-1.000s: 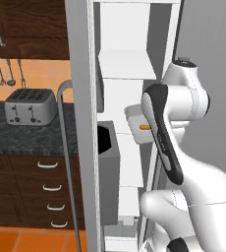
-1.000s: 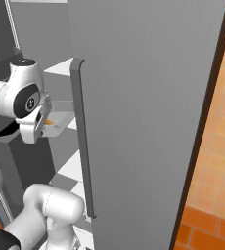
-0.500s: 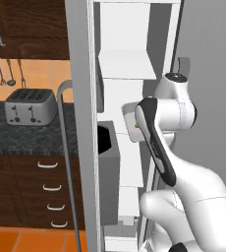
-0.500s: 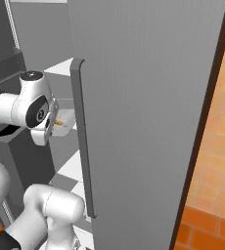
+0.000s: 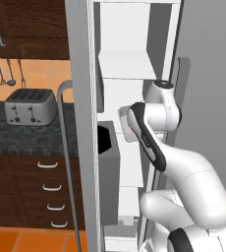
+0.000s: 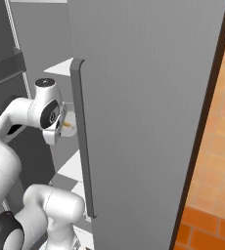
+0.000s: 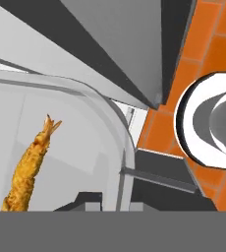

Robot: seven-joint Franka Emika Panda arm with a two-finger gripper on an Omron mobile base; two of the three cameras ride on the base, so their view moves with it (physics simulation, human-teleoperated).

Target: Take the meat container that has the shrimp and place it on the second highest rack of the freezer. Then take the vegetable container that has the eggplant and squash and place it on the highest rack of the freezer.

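Shrimp container in transit into freezer (image 5: 134, 29), pincer (image 7: 110, 199) clenched on tray rim.

Meat container (image 7: 75, 142) gripped at its edge, shrimp (image 7: 29, 170) lying loose inside, just left of the pincer. Advisable: keep tray level, slide fully over second highest rack (image 5: 127, 110) before release. Rack mostly masked by arm; fingertips cut off; shelf contact indeterminable.

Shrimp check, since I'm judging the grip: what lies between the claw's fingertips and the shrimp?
In the hand view, the claw is shut on the tray's rim; between there and the shrimp lies only bare tray floor.
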